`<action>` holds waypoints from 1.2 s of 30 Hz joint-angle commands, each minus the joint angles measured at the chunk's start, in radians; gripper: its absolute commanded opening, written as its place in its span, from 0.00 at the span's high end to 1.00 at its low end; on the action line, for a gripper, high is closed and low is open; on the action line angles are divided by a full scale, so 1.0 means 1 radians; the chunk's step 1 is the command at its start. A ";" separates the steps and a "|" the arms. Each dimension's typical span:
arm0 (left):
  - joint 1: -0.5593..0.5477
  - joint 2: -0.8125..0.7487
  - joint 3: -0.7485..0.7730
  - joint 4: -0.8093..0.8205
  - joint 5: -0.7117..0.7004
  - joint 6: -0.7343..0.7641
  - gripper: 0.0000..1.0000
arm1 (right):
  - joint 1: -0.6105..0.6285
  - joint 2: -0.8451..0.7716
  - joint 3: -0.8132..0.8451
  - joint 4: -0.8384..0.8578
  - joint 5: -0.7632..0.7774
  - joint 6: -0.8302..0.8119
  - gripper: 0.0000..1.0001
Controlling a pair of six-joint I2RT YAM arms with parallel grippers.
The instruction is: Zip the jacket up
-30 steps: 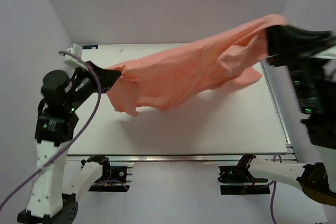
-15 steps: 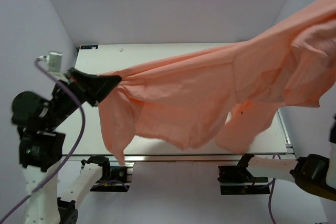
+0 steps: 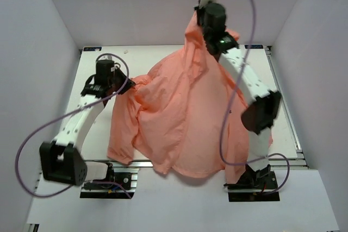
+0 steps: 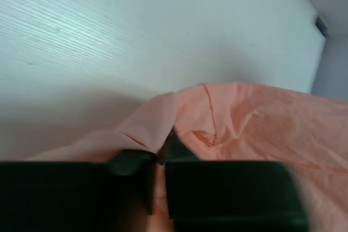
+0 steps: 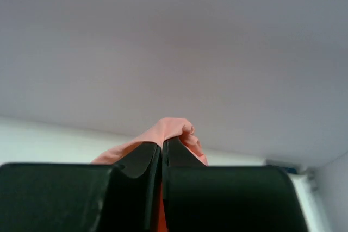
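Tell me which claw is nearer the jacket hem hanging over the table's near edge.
Left. The left claw pinches the jacket low over the table, left of the hem; the right claw grips it high at the back.

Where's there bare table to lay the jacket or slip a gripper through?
Bare table shows along the far edge behind the left gripper, and in a strip between the right arm and the right edge. The middle and near edge are crowded: the jacket hangs there from the right gripper.

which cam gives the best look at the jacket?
Top external: nearly the whole jacket, hanging between left end effector and right end effector. Left wrist shows only a pinched fold; right wrist only a small tuft.
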 commanded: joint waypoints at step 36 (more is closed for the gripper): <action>-0.273 0.638 0.293 0.153 0.201 0.319 0.02 | -0.349 -0.561 -1.233 -0.665 -0.200 0.534 0.11</action>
